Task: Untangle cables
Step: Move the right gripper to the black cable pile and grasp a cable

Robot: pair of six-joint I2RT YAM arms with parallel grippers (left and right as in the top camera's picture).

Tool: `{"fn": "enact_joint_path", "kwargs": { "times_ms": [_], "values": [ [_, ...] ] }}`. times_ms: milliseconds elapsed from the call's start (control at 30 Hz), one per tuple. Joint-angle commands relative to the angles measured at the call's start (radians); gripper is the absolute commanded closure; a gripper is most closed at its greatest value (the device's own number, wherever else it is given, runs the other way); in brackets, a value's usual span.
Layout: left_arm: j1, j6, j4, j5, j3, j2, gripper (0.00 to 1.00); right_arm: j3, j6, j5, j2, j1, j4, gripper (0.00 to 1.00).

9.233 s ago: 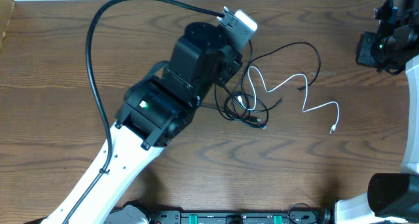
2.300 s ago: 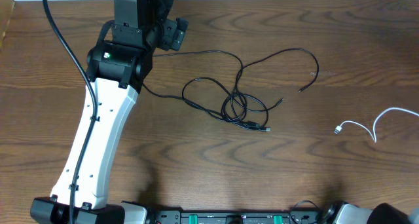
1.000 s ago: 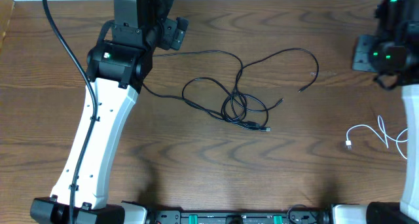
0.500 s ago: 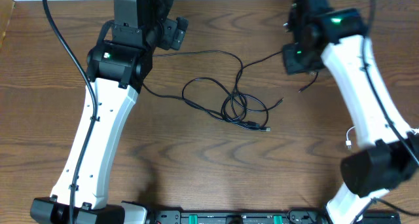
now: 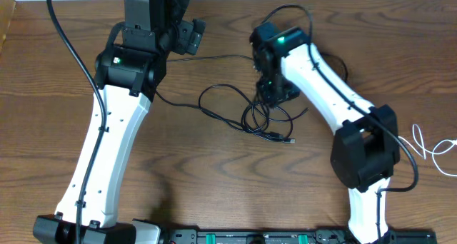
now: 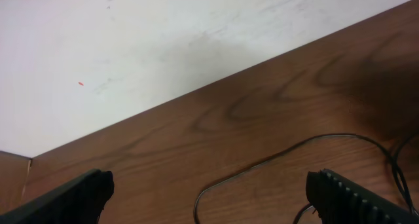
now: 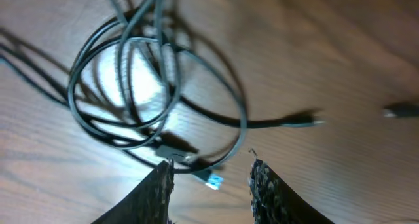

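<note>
- Since half a second ago my right gripper (image 7: 211,175) has swung over the black cables (image 5: 258,117), tangled at centre; its fingers are part-way apart, holding nothing
- Left gripper (image 6: 209,185) gapes wide, empty
- White cable (image 5: 437,148) lies well apart, far right

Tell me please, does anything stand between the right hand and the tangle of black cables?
Nothing visible does. In the wrist view, the right hand hangs directly over the black cables with its fingers apart, and no other object lies between them. One small plug end of the tangle shows in the gap between the fingers.
</note>
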Motion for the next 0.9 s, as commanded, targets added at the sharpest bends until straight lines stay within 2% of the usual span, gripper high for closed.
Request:
{"fn": "enact_joint_path", "kwargs": {
  "times_ms": [0, 400, 867],
  "values": [
    [0.003, 0.002, 0.003, 0.001, -0.017, 0.001, 0.01, -0.014, 0.019, -0.014, -0.001, 0.032, -0.02, 0.63],
    [0.003, 0.002, 0.005, 0.001, -0.017, 0.001, 0.01, -0.1, 0.029, -0.022, -0.001, 0.038, 0.029, 0.6],
    [0.005, 0.002, 0.01, -0.041, -0.017, 0.001, 0.02, -0.214, -0.046, -0.247, -0.001, 0.03, 0.253, 0.57]
  ]
}}
